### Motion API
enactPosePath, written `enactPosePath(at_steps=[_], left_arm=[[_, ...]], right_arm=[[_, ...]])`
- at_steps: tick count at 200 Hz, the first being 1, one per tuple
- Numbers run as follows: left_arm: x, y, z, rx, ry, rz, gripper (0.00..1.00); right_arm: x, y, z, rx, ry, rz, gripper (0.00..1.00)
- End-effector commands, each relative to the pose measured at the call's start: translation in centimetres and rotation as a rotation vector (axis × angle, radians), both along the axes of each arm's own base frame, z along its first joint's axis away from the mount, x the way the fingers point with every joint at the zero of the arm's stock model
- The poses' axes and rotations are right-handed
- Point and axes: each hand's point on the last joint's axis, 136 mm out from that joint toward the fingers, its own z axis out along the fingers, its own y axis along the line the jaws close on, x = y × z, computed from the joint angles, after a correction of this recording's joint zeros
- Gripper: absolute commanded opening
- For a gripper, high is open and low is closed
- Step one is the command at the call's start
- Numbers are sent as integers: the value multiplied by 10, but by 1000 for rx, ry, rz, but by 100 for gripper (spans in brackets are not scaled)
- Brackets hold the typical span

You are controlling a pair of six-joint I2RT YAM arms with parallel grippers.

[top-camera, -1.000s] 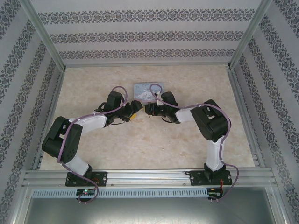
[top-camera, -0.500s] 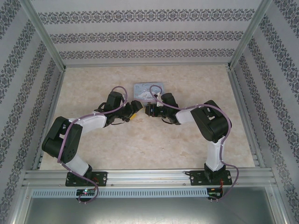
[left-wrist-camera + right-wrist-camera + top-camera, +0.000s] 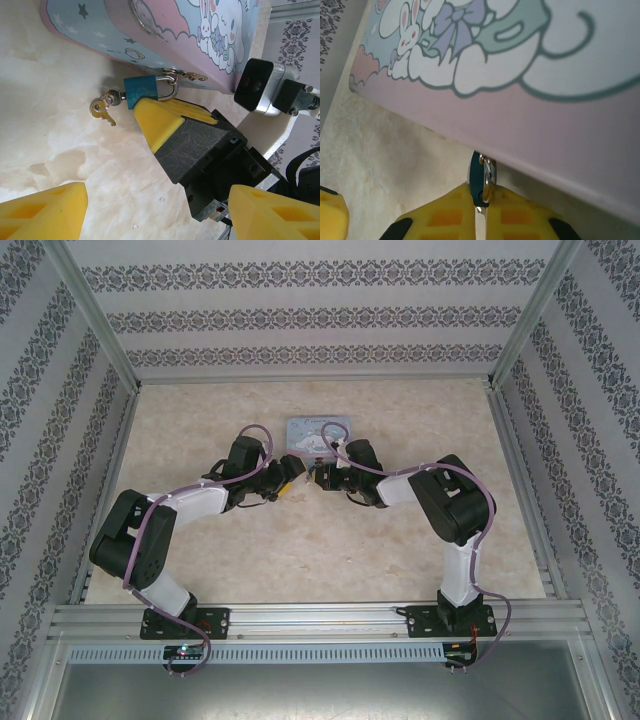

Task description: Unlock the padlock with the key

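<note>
The small blue padlock hangs by its silvery shackle from the hasp of a cartoon-printed tin. A small key sticks in the padlock's bottom end, and a ring beside it carries a second key lying on the table. My right gripper is shut on the padlock, its yellow fingers nearly together by the shackle. My left gripper stands open a short way left of the padlock, with nothing between its fingers. In the top view both grippers meet just in front of the tin.
The tin lies at the middle back of the marble-patterned table. Patterned walls and an aluminium frame enclose the table. The two arms nearly touch at their tips, with open table to either side and in front of them.
My right gripper has edged toward the tin and closed its jaws onto the padlock. The left arm has not moved.
</note>
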Motion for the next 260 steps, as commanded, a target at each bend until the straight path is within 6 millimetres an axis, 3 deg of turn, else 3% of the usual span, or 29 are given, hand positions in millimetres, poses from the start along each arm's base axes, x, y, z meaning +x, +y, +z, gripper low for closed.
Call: enactPosePath(at_steps=[1, 41, 122, 205, 260], left_arm=[[1, 3, -8, 12, -4, -13, 74], [-4, 3, -17, 90, -23, -102, 71], [-4, -9, -32, 176, -180, -331, 57], [20, -30, -33, 66, -315, -366, 54], [35, -34, -29, -23, -349, -336, 49]], right_arm=[[-17, -8, -14, 14, 111, 4, 6], [-21, -8, -4, 57, 116, 56, 1], [-30, -10, 4, 136, 157, 159, 0], [-42, -8, 7, 185, 191, 228, 0], [-45, -9, 9, 198, 200, 241, 0]])
